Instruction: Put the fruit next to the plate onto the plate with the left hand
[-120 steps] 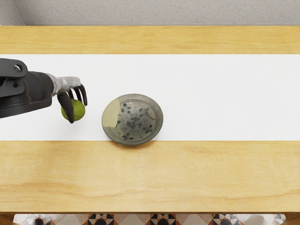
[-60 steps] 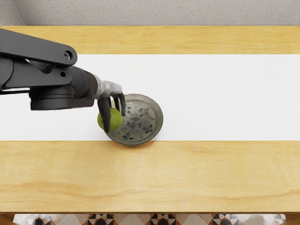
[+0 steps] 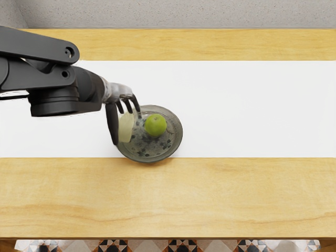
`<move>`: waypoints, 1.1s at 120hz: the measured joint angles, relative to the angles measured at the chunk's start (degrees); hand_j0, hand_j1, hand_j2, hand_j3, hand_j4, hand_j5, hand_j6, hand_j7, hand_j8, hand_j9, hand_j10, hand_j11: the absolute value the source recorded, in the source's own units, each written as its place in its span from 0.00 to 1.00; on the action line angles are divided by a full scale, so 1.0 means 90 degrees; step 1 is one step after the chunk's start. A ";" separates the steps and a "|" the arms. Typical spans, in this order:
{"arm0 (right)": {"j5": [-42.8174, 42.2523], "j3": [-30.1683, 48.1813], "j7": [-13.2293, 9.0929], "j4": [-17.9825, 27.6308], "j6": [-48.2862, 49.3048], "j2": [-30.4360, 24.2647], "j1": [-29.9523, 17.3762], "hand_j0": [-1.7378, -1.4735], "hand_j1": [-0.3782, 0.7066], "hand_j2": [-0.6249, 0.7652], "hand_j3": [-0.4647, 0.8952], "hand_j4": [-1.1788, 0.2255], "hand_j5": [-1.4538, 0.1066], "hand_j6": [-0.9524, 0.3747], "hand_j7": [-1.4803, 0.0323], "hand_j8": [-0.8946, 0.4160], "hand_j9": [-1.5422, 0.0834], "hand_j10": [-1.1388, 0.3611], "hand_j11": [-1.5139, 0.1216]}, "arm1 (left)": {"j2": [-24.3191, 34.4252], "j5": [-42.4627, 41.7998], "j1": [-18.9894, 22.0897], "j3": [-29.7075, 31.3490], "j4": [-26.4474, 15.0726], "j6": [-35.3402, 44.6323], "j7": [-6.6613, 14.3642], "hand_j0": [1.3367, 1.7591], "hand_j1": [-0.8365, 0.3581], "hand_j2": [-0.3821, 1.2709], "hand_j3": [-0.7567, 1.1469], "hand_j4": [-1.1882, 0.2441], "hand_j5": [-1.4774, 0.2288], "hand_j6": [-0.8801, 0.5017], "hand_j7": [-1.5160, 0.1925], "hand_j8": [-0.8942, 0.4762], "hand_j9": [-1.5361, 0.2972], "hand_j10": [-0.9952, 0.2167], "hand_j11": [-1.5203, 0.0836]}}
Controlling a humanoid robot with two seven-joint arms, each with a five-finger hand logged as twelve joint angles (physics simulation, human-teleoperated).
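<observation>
We note the left hand (image 3: 119, 104) over the left rim of the plate (image 3: 174, 140), fingers spread wide and pointing down, holding nothing; the fruit (image 3: 155, 125), round and green, lies on the plate just above its middle, clear of the fingers; the plate sits on a white strip (image 3: 252, 105) running across the wooden desk (image 3: 210, 194).

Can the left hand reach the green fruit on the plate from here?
Probably yes: the left hand is open at the left rim of the plate, and the green fruit lies uncovered just beside it, with nothing between them.
</observation>
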 joint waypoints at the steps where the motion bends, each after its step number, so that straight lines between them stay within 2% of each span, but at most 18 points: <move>1: 0.0000 0.0000 0.0000 0.0000 0.0000 0.0000 0.0000 0.30 0.05 0.45 0.34 0.82 0.91 0.70 0.96 0.67 0.93 0.74 0.91 | 0.0061 0.0000 0.0000 -0.0010 0.0003 -0.0003 0.0000 0.76 0.70 0.29 0.40 0.63 0.64 0.44 0.66 0.45 0.63 0.58 0.71; 12: 0.0000 0.0000 0.0002 0.0000 0.0000 0.0000 0.0000 0.30 0.05 0.45 0.34 0.82 0.91 0.70 0.96 0.67 0.93 0.74 0.91 | 0.0860 0.0002 0.0056 -0.0234 0.0013 -0.0180 0.0000 0.76 0.72 0.28 0.40 0.64 0.65 0.45 0.68 0.46 0.64 0.59 0.72; 21: 0.0000 0.0000 0.0001 0.0000 0.0000 0.0000 0.0000 0.30 0.05 0.45 0.34 0.82 0.91 0.70 0.96 0.67 0.93 0.74 0.91 | 0.1494 0.0005 0.0443 -0.0621 0.0014 -0.0588 0.0000 0.76 0.73 0.27 0.40 0.64 0.66 0.45 0.68 0.46 0.65 0.60 0.73; 35: 0.0000 0.0000 0.0000 0.0000 0.0000 0.0000 0.0000 0.30 0.05 0.45 0.34 0.82 0.91 0.70 0.96 0.67 0.93 0.74 0.91 | 0.2780 0.0016 0.1422 -0.1592 0.0009 -0.1528 0.0000 0.76 0.73 0.27 0.40 0.65 0.67 0.45 0.69 0.47 0.65 0.61 0.74; 49: 0.0000 0.0000 0.0001 0.0000 0.0000 0.0000 0.0000 0.30 0.05 0.45 0.34 0.82 0.91 0.70 0.96 0.67 0.93 0.74 0.91 | 0.3744 0.0014 0.2326 -0.2740 0.0000 -0.2621 0.0000 0.76 0.74 0.27 0.40 0.65 0.67 0.45 0.69 0.47 0.66 0.61 0.74; 65: 0.0000 0.0000 0.0001 0.0000 0.0000 0.0000 0.0000 0.30 0.05 0.45 0.34 0.82 0.91 0.70 0.96 0.67 0.93 0.74 0.91 | 0.4280 -0.0138 0.4033 -0.4401 0.0011 -0.3734 0.0000 0.76 0.74 0.26 0.40 0.65 0.67 0.45 0.70 0.47 0.66 0.61 0.74; 73: 0.0000 0.0000 0.0000 0.0000 0.0000 0.0000 0.0000 0.30 0.05 0.45 0.34 0.82 0.91 0.70 0.96 0.67 0.93 0.74 0.91 | 0.4286 -0.0237 0.4621 -0.5188 0.0028 -0.4082 0.0000 0.76 0.74 0.26 0.40 0.65 0.67 0.45 0.70 0.47 0.66 0.61 0.74; 82: 0.0000 0.0000 -0.0002 0.0003 0.0000 0.0000 0.0000 0.30 0.05 0.45 0.34 0.82 0.91 0.70 0.96 0.67 0.93 0.74 0.91 | 0.4295 -0.0378 0.4838 -0.5698 0.0176 -0.4282 -0.0097 0.76 0.74 0.26 0.40 0.65 0.67 0.45 0.70 0.47 0.66 0.61 0.75; 94: 0.0000 0.0000 -0.0005 0.0006 0.0000 0.0000 0.0000 0.30 0.05 0.45 0.34 0.82 0.91 0.70 0.96 0.67 0.93 0.74 0.91 | 0.4324 -0.0629 0.4904 -0.6029 0.0568 -0.4399 -0.0237 0.76 0.74 0.26 0.40 0.65 0.68 0.45 0.70 0.47 0.66 0.61 0.75; 114: 0.0000 0.0000 -0.0007 0.0008 0.0000 0.0000 0.0000 0.30 0.05 0.45 0.34 0.82 0.91 0.70 0.96 0.67 0.93 0.74 0.91 | 0.4271 -0.1145 0.5262 -0.6219 0.1473 -0.4458 -0.0307 0.76 0.74 0.26 0.40 0.65 0.68 0.46 0.70 0.47 0.66 0.61 0.75; 132: 0.0000 0.0000 -0.0007 0.0009 0.0000 0.0000 0.0000 0.30 0.05 0.45 0.34 0.82 0.91 0.70 0.96 0.67 0.93 0.74 0.91 | 0.4180 -0.1556 0.5314 -0.6294 0.1808 -0.4470 -0.0311 0.76 0.74 0.26 0.40 0.66 0.68 0.46 0.70 0.47 0.66 0.62 0.75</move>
